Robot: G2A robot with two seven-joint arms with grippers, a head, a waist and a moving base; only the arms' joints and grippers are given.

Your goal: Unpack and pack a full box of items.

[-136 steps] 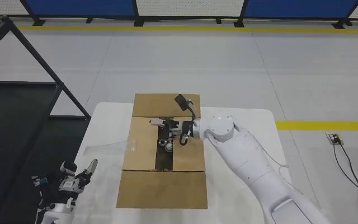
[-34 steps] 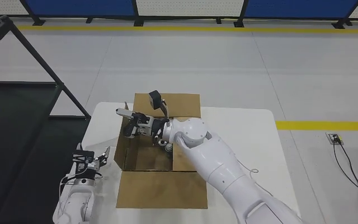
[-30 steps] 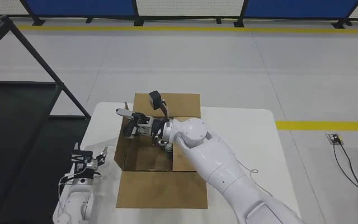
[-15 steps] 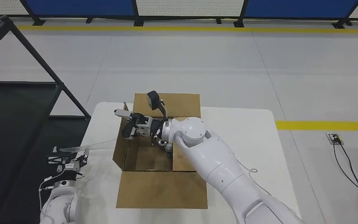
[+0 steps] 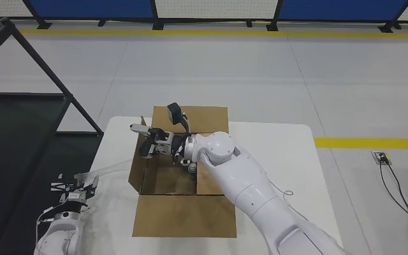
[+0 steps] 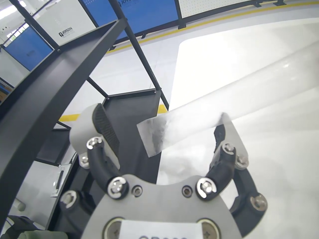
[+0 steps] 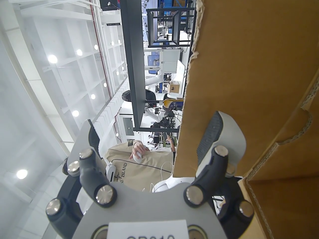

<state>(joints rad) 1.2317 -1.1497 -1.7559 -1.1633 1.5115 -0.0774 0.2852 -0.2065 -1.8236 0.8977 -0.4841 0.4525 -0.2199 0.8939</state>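
The cardboard box stands on the white table with its flaps spread. Its left flap stands upright. My right gripper is over that flap's far end, open, and the flap passes between the fingers; one pad lies against the cardboard. My left gripper is off the table's left edge, open. A strip of clear tape runs from it toward the box. The tape sticks to one fingertip, its loose end hanging between the fingers. A small round item shows inside the box.
A black metal frame rises at the left, close beside my left gripper; its bars cross that wrist view. The table's right part is bare white surface.
My left gripper has drawn away from the box to the left and nearer, with the tape strip trailing after it. The box's left flap, flat 4.5 s ago, stands up; my right gripper keeps still at it.
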